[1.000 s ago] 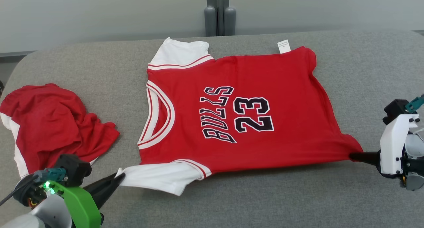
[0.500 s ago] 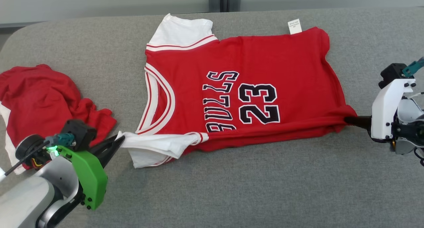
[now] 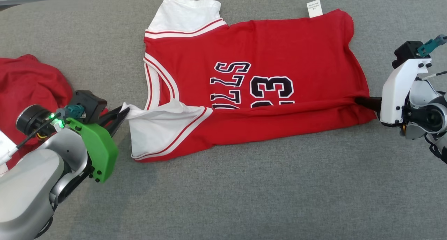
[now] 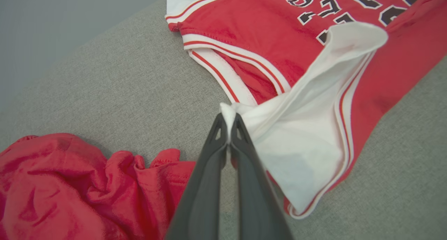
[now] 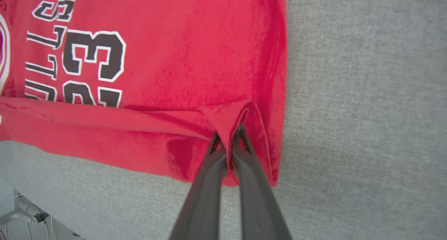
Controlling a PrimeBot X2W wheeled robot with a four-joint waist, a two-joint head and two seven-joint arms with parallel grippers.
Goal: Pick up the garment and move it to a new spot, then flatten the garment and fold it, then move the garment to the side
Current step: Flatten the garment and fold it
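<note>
Jersey (image 3: 272,41) lies on grey worktop (image 3: 244,198), left claw (image 3: 125,111) pinching its white sleeve (image 3: 157,128), right claw (image 3: 358,101) pinching its hem, near edge now drawn over the lower "23" print (image 3: 272,90), so the fold looks about half done.

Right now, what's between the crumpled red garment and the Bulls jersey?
Head view: the left gripper, pinching the jersey by its white sleeve, and bare grey cushion beside the crumpled garment.

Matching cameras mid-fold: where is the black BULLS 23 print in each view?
Head view: black print centre, lower part under the folded-over edge.
Left wrist view: top right, above the white sleeve.
Right wrist view: upper left.
Shared landmark: that folded-over edge crossing the print.
</note>
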